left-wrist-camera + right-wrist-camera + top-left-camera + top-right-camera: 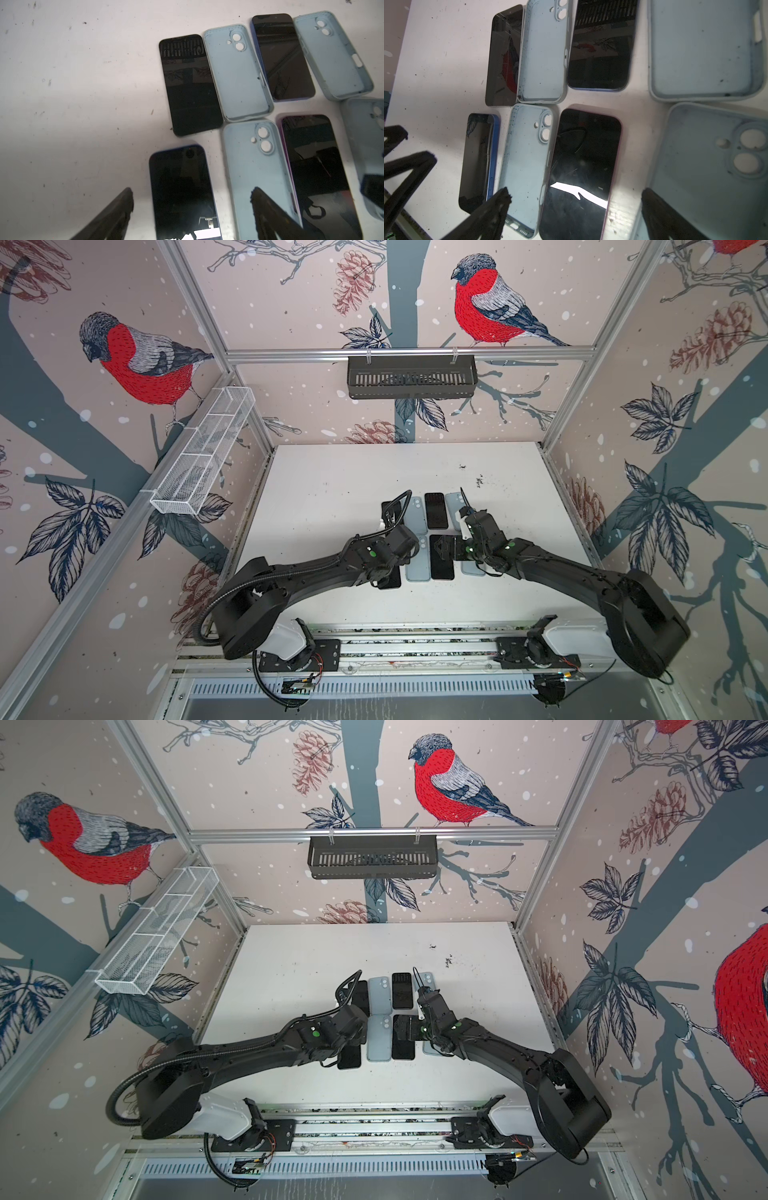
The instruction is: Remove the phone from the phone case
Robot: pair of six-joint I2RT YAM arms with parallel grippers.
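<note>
On the white table (332, 497), four bare phones (191, 87) and four empty pale-blue cases (236, 72) lie packed edge to edge in two rows at the middle, both arms reaching over them. Judged from here, any descent risks shoving a touching neighbour, or the arms knocking together. The left gripper (192, 192) hangs wide over the near-left blue-edged phone (180, 187), holding nothing; the right gripper (576, 193), equally wide and empty, hangs above the near pink-edged phone (581, 166).
</note>
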